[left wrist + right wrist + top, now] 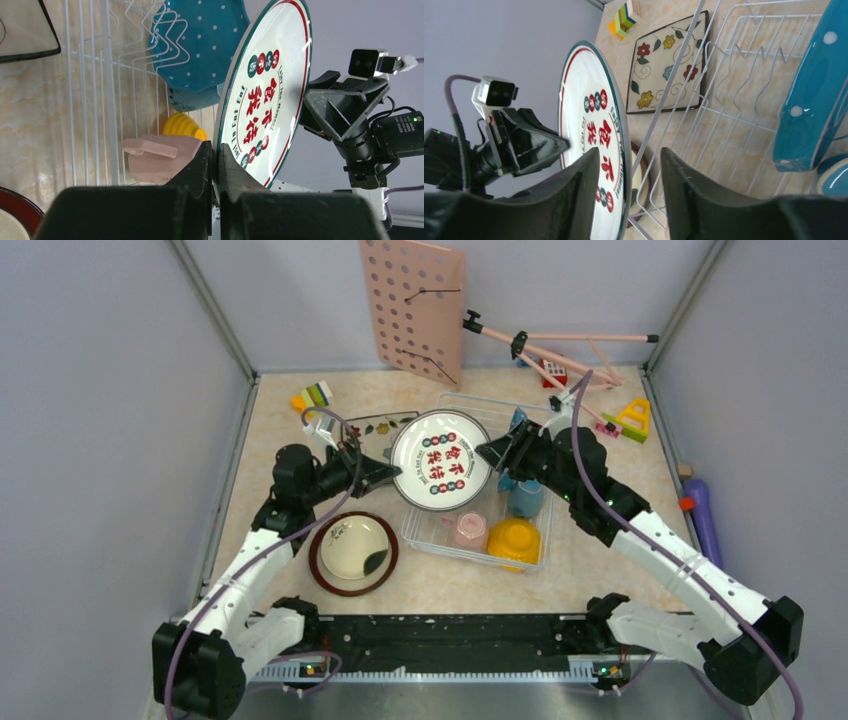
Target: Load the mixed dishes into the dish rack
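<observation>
Left gripper (214,152) tight on white plate (265,90) rim (right gripper (630,157) astride opposite edge)

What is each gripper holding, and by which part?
The left gripper pinches the white plate by its rim. The right gripper holds nothing; its open jaws straddle the opposite rim.

- Pink pegboard (415,305): propped at the back wall, tilted.
- Pink rod frame (560,345): lying to the pegboard's right.
- Striped block (313,397): back left of the table.
- Red-and-white block (553,371): under the rod frame.
- Yellow triangular block (634,418): back right.
- Purple cylinder (703,515): along the right wall.
</observation>
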{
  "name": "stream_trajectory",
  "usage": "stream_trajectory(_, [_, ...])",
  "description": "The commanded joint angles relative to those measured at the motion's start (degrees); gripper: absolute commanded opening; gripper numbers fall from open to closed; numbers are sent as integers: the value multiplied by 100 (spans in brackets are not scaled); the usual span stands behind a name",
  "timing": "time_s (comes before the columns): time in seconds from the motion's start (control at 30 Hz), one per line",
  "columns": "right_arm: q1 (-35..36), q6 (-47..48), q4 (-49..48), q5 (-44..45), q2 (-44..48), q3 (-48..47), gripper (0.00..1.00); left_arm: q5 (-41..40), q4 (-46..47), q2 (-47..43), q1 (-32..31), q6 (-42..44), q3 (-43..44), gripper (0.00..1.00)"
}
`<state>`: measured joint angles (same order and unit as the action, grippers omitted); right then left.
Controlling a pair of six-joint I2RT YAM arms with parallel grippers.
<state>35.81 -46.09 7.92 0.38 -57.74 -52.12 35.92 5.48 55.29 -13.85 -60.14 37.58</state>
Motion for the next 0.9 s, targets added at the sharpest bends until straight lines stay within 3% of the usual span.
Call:
stream_trajectory(0.0, [-19,-49,-296,-96,5,-176,36,266,638,71,-127,161,232,0])
stream_trajectory(0.1, [-16,-83,-203,97,69,-176,5,250,565,144,-194,337,240,0])
stream_trajectory(0.13, [-13,-85,-163,154,85,-180,0,242,515,168,-204,409,253,0])
stream_trajectory(0.3, [-21,-94,24,321,133,-211,0,658,81,321,-215,1555,551,3])
stream_trajectory(0.47, [-13,-81,184,478,204,-238,0,196,-1582,462,-215,2932,1237,33])
stream_trajectory(0.63, [-16,-94,260,514,257,-242,0,-145,-2205,298,-215,3645,1510,79])
stream_trajectory(0.7, [-19,-110,310,532,264,-263,0,-440,-2378,188,-215,3786,1598,92])
stream_trajectory(0.87, [-21,-127,450,593,273,-336,0,-1403,-2831,-254,-215,4243,1811,98])
